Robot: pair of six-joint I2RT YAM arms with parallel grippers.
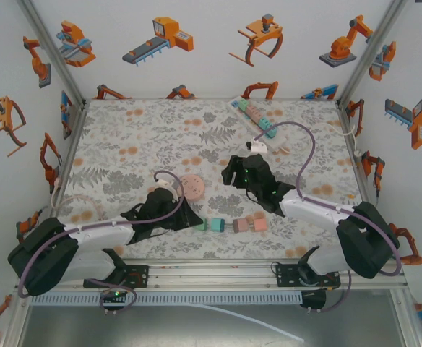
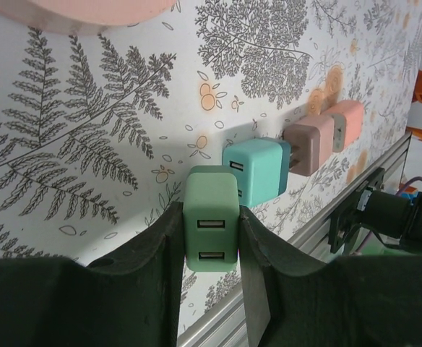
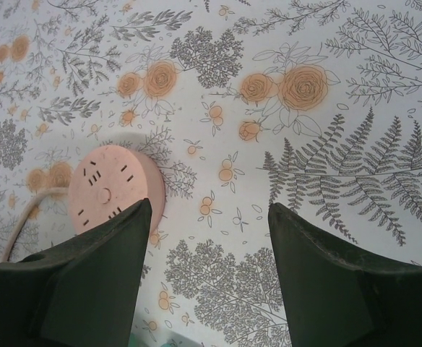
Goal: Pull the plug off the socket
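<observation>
Green plug (image 2: pixel 211 228), gripped narrowly by left fingers (image 2: pixel 166 267), 9 o'clock of teal plug (image 1: pixel 217 225) from above: best parted evenly, lifted straight; right fingers (image 3: pixel 102 282) wide, empty.

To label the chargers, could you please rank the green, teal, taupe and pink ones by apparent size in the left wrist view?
1. green charger
2. teal charger
3. taupe charger and pink charger, about alike
Nearness to the camera inflates the front ones; true sizes unsure.
</observation>
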